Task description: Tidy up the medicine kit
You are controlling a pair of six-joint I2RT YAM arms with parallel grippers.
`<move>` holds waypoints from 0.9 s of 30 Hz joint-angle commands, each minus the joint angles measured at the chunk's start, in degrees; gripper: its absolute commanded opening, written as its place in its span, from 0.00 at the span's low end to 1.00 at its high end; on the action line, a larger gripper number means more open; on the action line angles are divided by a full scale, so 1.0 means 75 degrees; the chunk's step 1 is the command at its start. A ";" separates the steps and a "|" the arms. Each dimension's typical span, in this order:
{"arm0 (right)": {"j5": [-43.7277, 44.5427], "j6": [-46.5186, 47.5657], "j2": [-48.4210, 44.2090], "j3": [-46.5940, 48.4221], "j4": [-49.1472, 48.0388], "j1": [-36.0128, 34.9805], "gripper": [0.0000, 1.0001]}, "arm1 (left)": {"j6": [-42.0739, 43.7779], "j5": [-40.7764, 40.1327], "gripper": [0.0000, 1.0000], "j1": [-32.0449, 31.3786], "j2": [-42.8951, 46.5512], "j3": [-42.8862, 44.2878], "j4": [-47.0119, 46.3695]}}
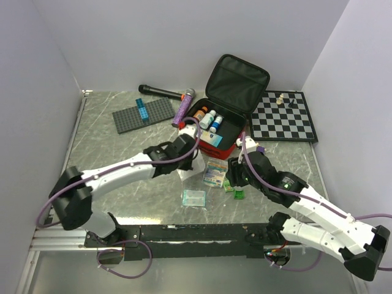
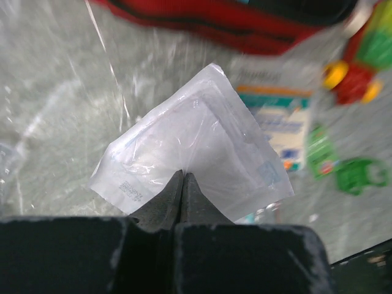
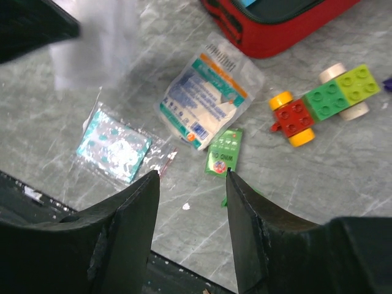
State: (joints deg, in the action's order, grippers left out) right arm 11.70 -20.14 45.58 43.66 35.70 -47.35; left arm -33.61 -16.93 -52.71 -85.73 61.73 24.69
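Note:
The medicine kit (image 1: 215, 139) is a red zip case lying open at the back centre, with its black-lined lid (image 1: 236, 76) up and small bottles (image 1: 207, 118) inside. In front of it my left gripper (image 1: 187, 160) is shut on a clear white packet (image 2: 196, 144), pinching the middle of its face with its fingertips (image 2: 183, 174). My right gripper (image 3: 193, 174) hangs open over the table, just short of a small green sachet (image 3: 223, 151). In the left wrist view the kit's red wall (image 2: 233, 24) runs along the top.
A teal-and-orange gauze packet (image 3: 205, 98) and a bagged teal sachet (image 3: 114, 150) lie in front of the kit. A brick toy car (image 3: 321, 101) stands to the right. At the back are a chessboard (image 1: 283, 116), a grey baseplate (image 1: 144, 114), a microphone (image 1: 160, 92) and a purple tube (image 1: 182, 109).

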 commanded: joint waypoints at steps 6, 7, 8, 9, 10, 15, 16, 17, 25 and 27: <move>0.1427 -0.0817 -0.1084 -0.0618 -0.0190 0.0009 0.54 | -0.0990 -0.0183 0.01 0.0885 -0.0484 0.2301 -0.0490; 0.1579 -0.0911 -0.1190 -0.0653 -0.0155 0.0009 0.54 | -0.1131 0.0005 0.01 0.1084 -0.0765 0.2594 -0.0560; 0.1684 -0.1063 -0.1319 -0.0676 -0.0097 -0.0014 0.55 | -0.1260 0.0204 0.01 0.1226 -0.1070 0.2910 -0.0689; 0.1836 -0.1169 -0.1401 -0.0665 -0.0027 0.0009 0.56 | -0.1366 0.0380 0.01 0.1378 -0.1398 0.3215 -0.0806; 0.1977 -0.1240 -0.1518 -0.0653 0.0055 -0.0003 0.56 | -0.1471 0.0486 0.01 0.1472 -0.1656 0.3485 -0.0970; 0.2645 -0.1778 -0.1929 -0.0641 0.0477 -0.0003 0.58 | -0.1847 0.0920 0.01 0.1707 -0.3331 0.5335 -0.0995; 0.2774 -0.1895 -0.2034 -0.0676 0.0536 -0.0003 0.59 | -0.1917 0.1014 0.01 0.1719 -0.3671 0.5699 -0.0995; 0.2868 -0.1989 -0.2081 -0.0723 0.0536 0.0021 0.58 | -0.1987 0.1096 0.01 0.1719 -0.3999 0.6085 -0.0995; 0.3115 -0.2224 -0.2105 -0.0771 0.0653 -0.0003 0.59 | -0.2597 0.1788 0.01 0.1591 -0.5384 0.7061 -0.1346; 0.3127 -0.2236 -0.2082 -0.0770 0.0677 -0.0003 0.59 | -0.2656 0.1928 0.01 0.1544 -0.5595 0.7143 -0.1451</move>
State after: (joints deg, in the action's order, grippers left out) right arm 32.69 -35.46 29.34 37.98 39.90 -47.35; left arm -50.92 -6.22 -39.94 -126.08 111.46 16.95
